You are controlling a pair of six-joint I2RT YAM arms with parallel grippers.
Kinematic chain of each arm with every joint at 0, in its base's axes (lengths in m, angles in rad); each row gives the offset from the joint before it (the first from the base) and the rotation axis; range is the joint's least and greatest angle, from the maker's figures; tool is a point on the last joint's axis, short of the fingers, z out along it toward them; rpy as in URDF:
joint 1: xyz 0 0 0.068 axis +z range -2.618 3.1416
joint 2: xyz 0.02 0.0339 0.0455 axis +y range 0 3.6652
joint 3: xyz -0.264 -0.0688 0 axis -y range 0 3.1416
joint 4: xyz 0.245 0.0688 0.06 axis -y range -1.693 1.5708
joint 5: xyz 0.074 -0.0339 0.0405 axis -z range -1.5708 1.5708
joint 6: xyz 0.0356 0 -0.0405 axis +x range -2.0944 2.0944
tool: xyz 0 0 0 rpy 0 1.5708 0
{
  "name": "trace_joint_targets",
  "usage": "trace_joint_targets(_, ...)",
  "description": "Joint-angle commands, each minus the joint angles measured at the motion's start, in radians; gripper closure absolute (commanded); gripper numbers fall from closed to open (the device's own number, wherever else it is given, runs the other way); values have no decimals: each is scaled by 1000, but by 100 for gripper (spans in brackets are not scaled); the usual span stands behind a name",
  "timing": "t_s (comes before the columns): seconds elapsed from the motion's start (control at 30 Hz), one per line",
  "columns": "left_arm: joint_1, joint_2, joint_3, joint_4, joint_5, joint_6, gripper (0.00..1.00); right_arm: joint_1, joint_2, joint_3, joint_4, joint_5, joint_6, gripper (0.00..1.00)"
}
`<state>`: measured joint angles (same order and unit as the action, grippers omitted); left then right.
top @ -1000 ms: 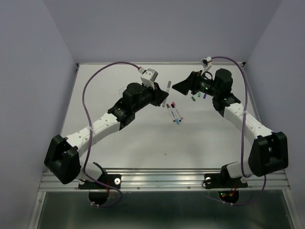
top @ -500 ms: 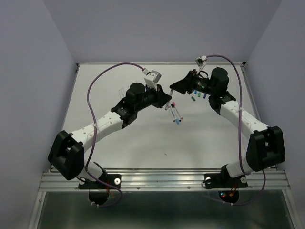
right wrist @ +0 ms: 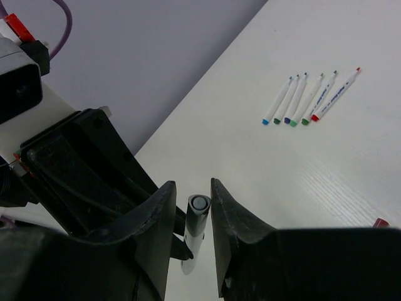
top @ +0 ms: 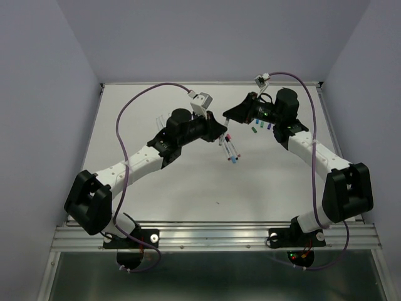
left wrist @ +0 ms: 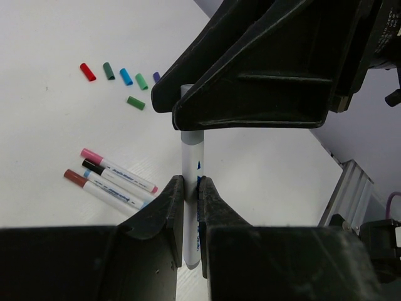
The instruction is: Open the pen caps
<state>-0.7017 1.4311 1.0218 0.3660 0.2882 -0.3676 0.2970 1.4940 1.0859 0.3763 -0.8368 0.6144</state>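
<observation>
The left fingers (left wrist: 168,210) are clamping the pen (left wrist: 191,150); the right fingers (right wrist: 160,216) are flanking its cap (right wrist: 198,205), grip unclear; a loose or off-axis pull risks slipping off, leaving it capped.

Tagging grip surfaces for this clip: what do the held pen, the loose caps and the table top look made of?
Held pen: smooth white plastic barrel with a slight sheen and blue print.
Loose caps: opaque coloured plastic, probably moulded; small, evenly coloured cylinders.
Table top: white and matte with a faint linear grain; laminate or painted board, can't tell which.
</observation>
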Motion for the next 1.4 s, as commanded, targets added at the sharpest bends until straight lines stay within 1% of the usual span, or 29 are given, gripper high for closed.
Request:
trace_joint_targets(0.0, 11, -8, 58, 86, -10, -31, 100, 11, 5, 42, 67, -27, 16, 66)
trace_joint_targets(0.17, 19, 11, 80, 103, 9, -57, 100, 11, 0, 42, 67, -27, 12, 66)
trace_joint_targets(0.23, 22, 15, 86, 109, 26, -67, 100, 11, -5, 42, 65, -16, 4, 80)
trace_joint_targets(0.3, 24, 20, 87, 110, 34, -68, 100, 11, -12, 39, 62, 4, -7, 99)
trace_joint_targets(0.5, 24, 20, 52, 110, 80, -62, 100, 11, -29, 51, 38, 77, -67, 99)
trace_joint_targets(0.53, 24, 19, 46, 111, 89, -63, 100, 11, -26, 63, 33, 93, -68, 97)
trace_joint_targets(0.63, 24, 12, 15, 110, 101, -70, 100, 11, -5, 83, 29, 105, -67, 84)
trace_joint_targets(0.8, 24, 2, -9, 111, 91, -80, 100, 11, 18, 92, 39, 77, -48, 80)
trace_joint_targets(0.83, 24, 2, -9, 111, 89, -80, 100, 11, 18, 91, 41, 76, -44, 76)
trace_joint_targets(0.9, 25, 3, -3, 111, 86, -82, 100, 11, 18, 86, 42, 67, -42, 73)
trace_joint_targets(0.93, 25, 6, 3, 111, 80, -83, 100, 11, 18, 85, 42, 59, -39, 68)
trace_joint_targets(1.0, 27, 9, 9, 111, 78, -85, 100, 11, 15, 80, 41, 50, -39, 65)
trace_joint_targets(1.03, 28, 9, 14, 111, 78, -86, 100, 11, 12, 77, 42, 48, -39, 58)
trace_joint_targets(1.07, 28, 12, 18, 113, 78, -87, 100, 11, 12, 75, 42, 48, -39, 56)
trace_joint_targets(1.1, 27, 15, 21, 116, 84, -85, 100, 11, 9, 74, 41, 48, -42, 48)
trace_joint_targets(1.17, 27, 18, 29, 116, 86, -87, 100, 11, 11, 74, 42, 53, -41, 48)
trace_joint_targets(1.2, 28, 19, 29, 116, 88, -87, 100, 11, 11, 74, 41, 53, -41, 51)
trace_joint_targets(1.27, 30, 17, 27, 116, 86, -88, 100, 11, 9, 74, 39, 64, -36, 67)
trace_joint_targets(1.37, 30, 14, 23, 116, 85, -88, 100, 11, 9, 74, 41, 62, -39, 81)
